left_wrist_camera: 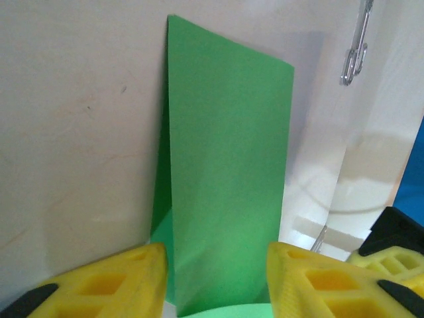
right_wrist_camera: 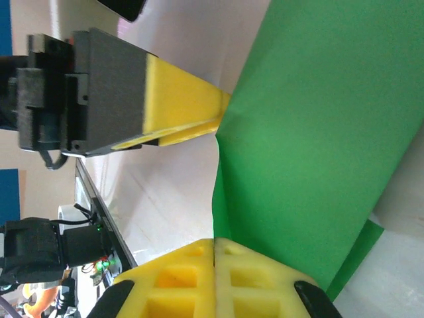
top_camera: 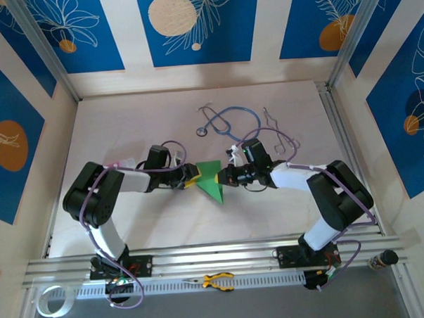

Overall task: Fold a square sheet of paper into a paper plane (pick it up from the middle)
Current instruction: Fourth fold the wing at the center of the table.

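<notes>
From above, we are seeing the folded green paper (top_camera: 211, 179) between the left gripper (top_camera: 192, 179) and the right gripper (top_camera: 224, 177) on the table (top_camera: 126, 127). At the left wrist, the fingers (left_wrist_camera: 119, 281) are standing apart around it. At the right wrist, closed fingers (right_wrist_camera: 265, 285) are pinching its edge. We are judging it light, floppy and easily creased, so it is better to hold it near the fold.

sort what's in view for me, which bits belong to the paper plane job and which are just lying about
Job in hand:
green paper, partly folded
left gripper, open, a finger on each side of it
right gripper, shut on its edge

Just lying about:
blue stethoscope
yellow-handled pliers
small pink and white piece
</notes>
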